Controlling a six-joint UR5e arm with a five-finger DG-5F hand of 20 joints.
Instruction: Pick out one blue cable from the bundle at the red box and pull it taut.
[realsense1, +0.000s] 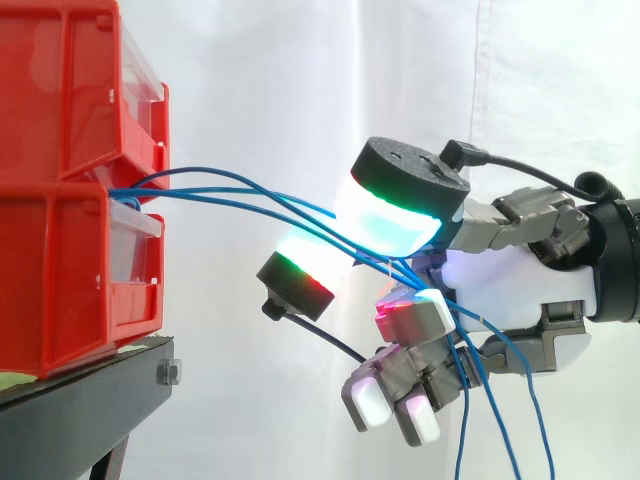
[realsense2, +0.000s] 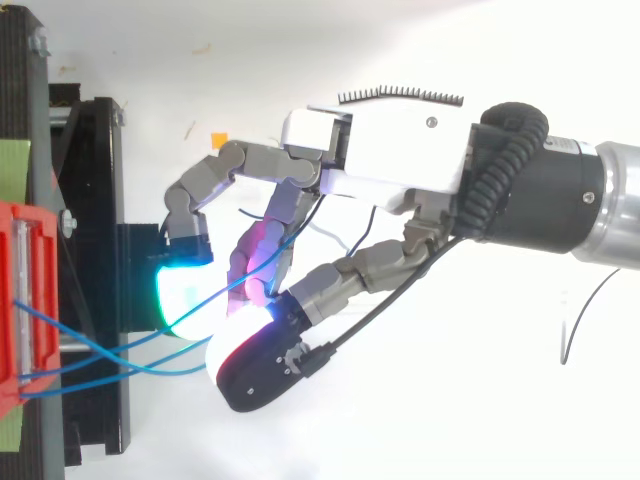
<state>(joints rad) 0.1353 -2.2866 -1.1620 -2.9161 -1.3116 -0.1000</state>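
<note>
So the two stacked red bins (realsense1: 70, 280) sit out past the fingertips, on the black stand (realsense1: 90, 400). They've got clear plastic fronts, but honestly I can't make out what's inside either one. The blue cables (realsense1: 300, 212) come out right at the seam where the upper bin meets the lower one and run across the gap straight into the hand (realsense1: 520, 290).

The hand's fingers are curled in around those cables. The big cyan-green pad (realsense1: 390, 215) sits above them, and a red-and-green one is below, on the bin side. From above, one cable climbs fairly straight into the fingers while two others sag in a loose curve under the pads.

How many strands are actually pinched, I can't tell, because the knuckles and pads cover the contact spot. Behind the fingers the cables drop down under the palm, and the bottom edge of the side view cuts them off.
</note>
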